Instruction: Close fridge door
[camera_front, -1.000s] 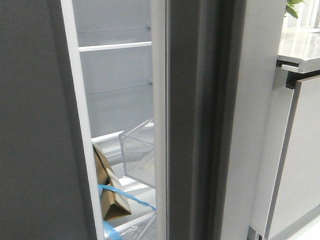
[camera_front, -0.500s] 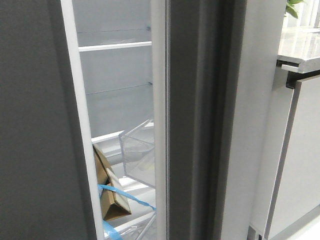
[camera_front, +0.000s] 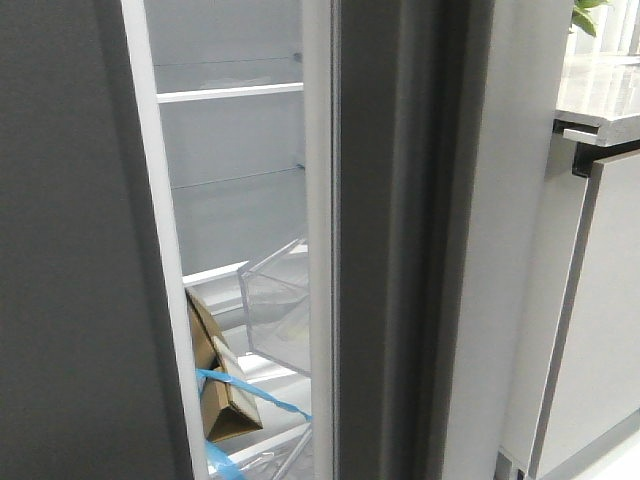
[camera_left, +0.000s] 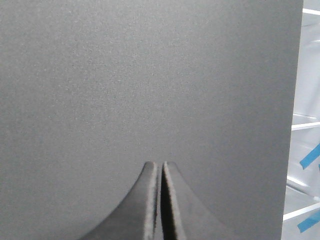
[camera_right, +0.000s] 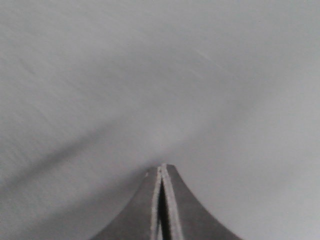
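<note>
The fridge door (camera_front: 400, 240) stands ajar and edge-on in the middle of the front view. Its thick dark edge has a vertical groove, with white lining (camera_front: 318, 200) and a clear bin (camera_front: 275, 310) on its inner side. The other matching dark grey door panel (camera_front: 60, 260) fills the left. Neither gripper shows in the front view. My left gripper (camera_left: 161, 163) is shut and empty, its tips at a matte dark grey panel (camera_left: 150, 75). My right gripper (camera_right: 162, 166) is shut and empty, its tips at a smooth pale grey surface (camera_right: 160, 75); I cannot tell which panel that is.
Inside the fridge are white shelves (camera_front: 230, 93) and a cardboard box (camera_front: 220, 385) with blue tape. To the right stand a light grey cabinet door (camera_front: 600, 320) and a pale countertop (camera_front: 600, 85) with a plant (camera_front: 590, 15).
</note>
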